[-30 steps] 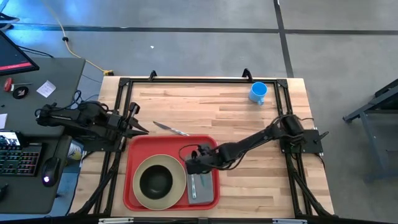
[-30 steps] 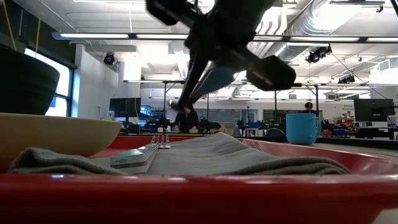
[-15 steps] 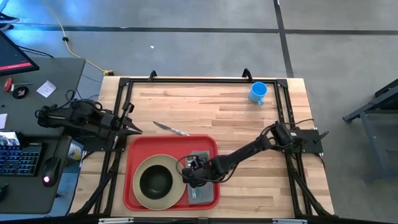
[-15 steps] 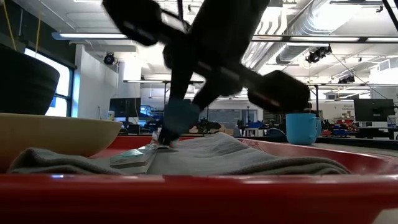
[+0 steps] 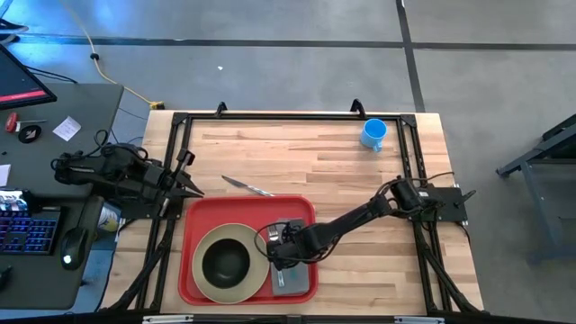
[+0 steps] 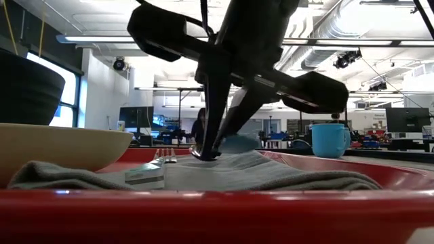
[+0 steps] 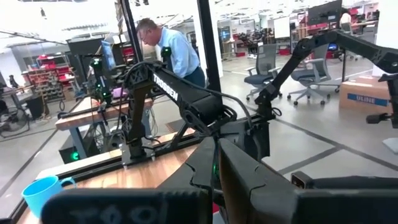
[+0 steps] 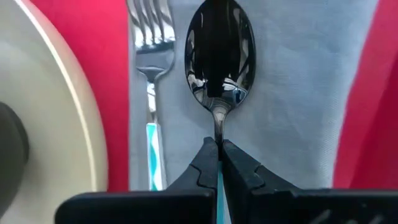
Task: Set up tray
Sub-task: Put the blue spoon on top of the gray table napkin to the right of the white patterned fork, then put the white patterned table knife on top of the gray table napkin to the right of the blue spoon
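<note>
Right tool [image 8: 219,163] pinches the spoon [image 8: 219,53] by its neck, lowering it onto the grey napkin [image 8: 292,93] beside the fork [image 8: 151,81] on the red tray [image 5: 202,209], while the left tool [image 5: 191,184] waits nearly closed at the bench edge

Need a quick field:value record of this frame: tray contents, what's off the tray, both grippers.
tray: red, on the wooden table
plate: cream, on the tray, dark bowl on it
napkin: grey, on the tray beside the plate
fork: lying on the napkin
spoon: on the napkin beside the fork
right gripper: shut on the spoon's handle, low over the napkin
left gripper: off the tray's far left corner, holding nothing visible
knife: on the table, just beyond the tray
mug: blue, far side of the table
</note>
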`<action>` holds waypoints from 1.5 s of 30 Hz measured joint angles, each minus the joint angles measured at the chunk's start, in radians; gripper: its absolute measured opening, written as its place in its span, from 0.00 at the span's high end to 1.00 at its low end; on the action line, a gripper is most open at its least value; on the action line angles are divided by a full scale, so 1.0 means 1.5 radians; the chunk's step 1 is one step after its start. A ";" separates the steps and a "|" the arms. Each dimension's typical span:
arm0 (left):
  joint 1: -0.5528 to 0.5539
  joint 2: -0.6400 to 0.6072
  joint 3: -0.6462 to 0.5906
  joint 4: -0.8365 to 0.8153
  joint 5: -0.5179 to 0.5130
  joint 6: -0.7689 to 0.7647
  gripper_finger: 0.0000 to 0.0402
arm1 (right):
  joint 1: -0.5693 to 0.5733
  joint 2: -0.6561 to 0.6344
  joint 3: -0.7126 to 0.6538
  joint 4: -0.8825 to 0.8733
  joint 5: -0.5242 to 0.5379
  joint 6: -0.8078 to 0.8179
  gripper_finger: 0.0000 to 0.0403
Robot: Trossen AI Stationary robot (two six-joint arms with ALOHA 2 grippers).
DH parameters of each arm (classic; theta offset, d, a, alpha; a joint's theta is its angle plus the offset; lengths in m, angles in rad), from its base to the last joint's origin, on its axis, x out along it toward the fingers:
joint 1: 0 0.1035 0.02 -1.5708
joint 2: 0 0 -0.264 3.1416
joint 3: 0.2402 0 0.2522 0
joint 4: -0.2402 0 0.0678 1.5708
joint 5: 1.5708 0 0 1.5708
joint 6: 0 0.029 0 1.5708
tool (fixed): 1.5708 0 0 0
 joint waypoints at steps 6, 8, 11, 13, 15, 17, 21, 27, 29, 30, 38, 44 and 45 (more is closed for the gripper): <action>0.000 0.000 0.000 0.000 0.000 -0.002 0.86 | -0.006 -0.001 -0.026 0.018 0.002 -0.004 0.99; 0.000 0.000 0.000 0.000 0.000 -0.002 0.86 | -0.005 -0.001 -0.033 0.041 0.002 -0.011 0.97; 0.000 0.000 0.000 0.000 0.000 -0.007 0.86 | -0.005 -0.001 -0.039 0.051 -0.001 -0.013 0.93; 0.000 0.000 0.000 -0.001 0.000 -0.008 0.86 | -0.005 -0.001 -0.039 0.052 -0.001 -0.013 0.88; 0.000 0.000 0.000 -0.003 0.000 -0.010 0.86 | -0.005 -0.001 -0.039 0.052 -0.003 -0.014 0.83; 0.000 0.000 0.000 -0.006 0.000 -0.013 0.86 | -0.005 -0.001 -0.039 0.053 -0.009 -0.013 0.78; 0.000 0.002 -0.001 -0.011 0.000 -0.013 0.86 | -0.005 -0.001 -0.039 0.065 -0.032 -0.012 0.68; 0.000 0.016 -0.011 -0.005 0.000 -0.014 0.86 | -0.008 -0.029 -0.039 0.066 -0.055 -0.023 0.57; 0.000 0.017 -0.011 -0.005 0.000 -0.014 0.86 | -0.009 -0.045 -0.039 0.059 -0.039 -0.029 0.55; 0.000 0.018 -0.011 -0.005 0.000 -0.014 0.86 | -0.010 -0.052 -0.039 0.056 -0.030 -0.037 0.55; 0.000 0.017 -0.011 -0.005 0.000 -0.015 0.86 | -0.005 -0.086 -0.039 0.048 0.001 -0.074 0.55; 0.000 0.017 -0.010 -0.005 0.000 -0.015 0.86 | 0.006 -0.082 -0.040 0.003 -0.036 -0.132 0.59; 0.000 0.017 -0.010 -0.005 0.000 -0.015 0.86 | 0.006 -0.082 -0.040 0.000 -0.030 -0.149 0.59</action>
